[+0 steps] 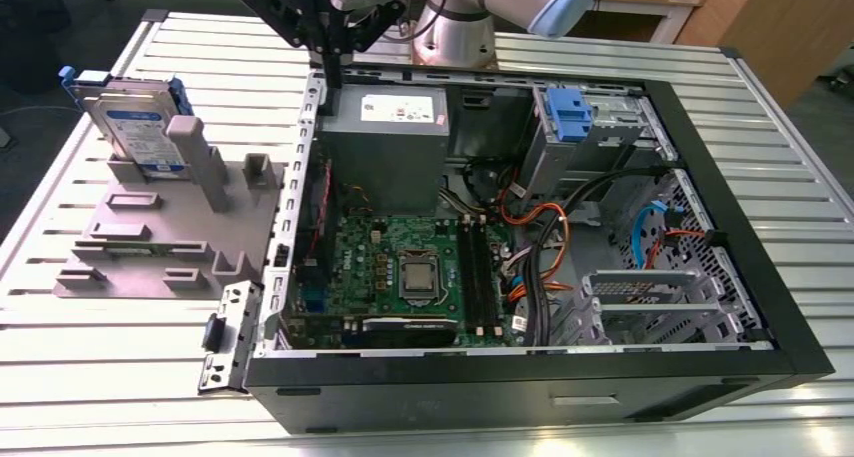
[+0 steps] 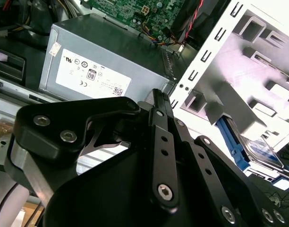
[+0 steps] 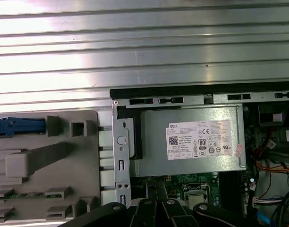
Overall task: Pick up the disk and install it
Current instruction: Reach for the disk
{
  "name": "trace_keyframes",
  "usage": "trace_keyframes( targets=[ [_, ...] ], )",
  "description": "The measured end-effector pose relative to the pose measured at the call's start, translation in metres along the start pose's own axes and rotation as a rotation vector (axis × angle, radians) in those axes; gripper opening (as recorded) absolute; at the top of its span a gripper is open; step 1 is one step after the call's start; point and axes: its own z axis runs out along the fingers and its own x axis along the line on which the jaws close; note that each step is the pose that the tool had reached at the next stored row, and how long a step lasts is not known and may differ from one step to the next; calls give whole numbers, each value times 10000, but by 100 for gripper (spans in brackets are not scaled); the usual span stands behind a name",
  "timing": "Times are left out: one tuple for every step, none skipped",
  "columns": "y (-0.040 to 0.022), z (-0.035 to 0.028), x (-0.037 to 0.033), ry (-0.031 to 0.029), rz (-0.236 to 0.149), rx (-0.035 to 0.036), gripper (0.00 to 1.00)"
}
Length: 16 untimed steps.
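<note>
Gripper [image 1: 328, 74] sits above the back left corner of the open computer case [image 1: 534, 382] as the exterior view shows it, over the edge next to the power supply [image 1: 387, 137]. Fingers are drawn together to a narrow tip, nothing between them; same closed, empty look in the second wrist view [image 2: 157, 93]. It touches nothing.

Disk [image 1: 134, 127] is not in the case. It stands on edge in a slot at the far end of the grey fixture [image 1: 147, 242], on the exterior view's left, label facing the camera, blue rails along its sides. It is well apart from the gripper. In the second wrist view the disk [image 2: 260, 152] shows past the fixture [image 2: 258, 61], blue rail visible. In the first wrist view its blue edge [image 3: 19, 126] is seen from above at the fixture [image 3: 40, 182] edge.

The power supply, grey box with white sticker, shows in both wrist views [image 2: 102, 66] [image 3: 191, 142].

Inside the case: green motherboard [image 1: 400, 267], orange and black cables [image 1: 547, 227], metal drive cage [image 1: 607, 127] at the far right corner with a blue clip [image 1: 567, 112] standing in it.

Case and fixture rest side by side on a ribbed aluminium table [image 1: 80, 377].
</note>
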Motion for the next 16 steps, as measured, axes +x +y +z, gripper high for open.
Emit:
trace_keyframes(
  targets=[
    [0,0,3,0,1,0,11],
    [0,0,4,0,0,0,11],
    [-1,0,9,0,-1,0,11],
    [-1,0,15,0,-1,0,11],
    [-1,0,16,0,-2,0,11],
    [-1,0,17,0,-1,0,11],
    [-2,-1,20,0,-1,0,11],
    [-3,-1,27,0,1,0,11],
    [-3,-1,32,0,0,0,11],
    [-3,-1,35,0,-1,0,11],
    [-3,-1,38,0,0,0,11],
    [-3,-1,39,0,-1,1,11],
    [-3,-1,40,0,-2,0,11],
    [-3,-1,43,0,-1,0,11],
    [-4,-1,45,0,-1,0,11],
    [-3,-1,45,0,-1,0,11]
  ],
)
